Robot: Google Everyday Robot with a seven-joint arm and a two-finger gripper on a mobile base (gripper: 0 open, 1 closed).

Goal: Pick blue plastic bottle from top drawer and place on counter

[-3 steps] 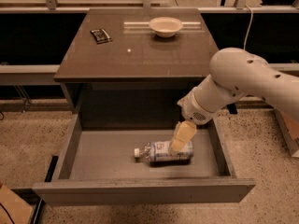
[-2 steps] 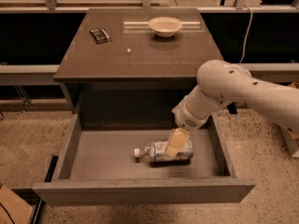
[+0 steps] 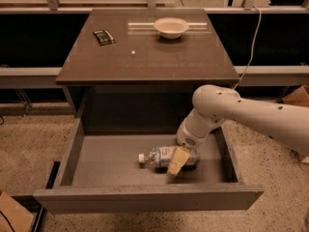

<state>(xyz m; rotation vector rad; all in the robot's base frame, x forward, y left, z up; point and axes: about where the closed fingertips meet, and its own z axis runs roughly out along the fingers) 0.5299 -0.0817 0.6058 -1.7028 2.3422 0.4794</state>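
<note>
The blue plastic bottle [image 3: 159, 156] lies on its side on the floor of the open top drawer [image 3: 145, 199], in the lower centre of the frame and a little right of the drawer's middle. Its long axis runs nearly left to right across the picture, roughly parallel to the drawer's front panel. The white cap points toward the left and the base toward the right.

The tool [image 3: 177, 162] hangs down from the white arm [image 3: 251, 115], which reaches in from the right edge of the frame. It sits over the bottle's right half, with its tan tip in front of the body. Whether the tool is spread, pressed together or already pinching the bottle cannot be told from this view.

The bottle looks small and light, with thin clear walls that would probably give under a hard squeeze. Its smooth round body could roll toward the front or back of the drawer if nudged off centre. The labelled middle seems the best place to take hold, gripped across the long axis and away from the tapering neck.

The desk [image 3: 159, 57] fills the upper centre of the frame. It carries a white bowl [image 3: 171, 27] near its far edge and a small dark flat object [image 3: 104, 36] toward its upper left.
</note>
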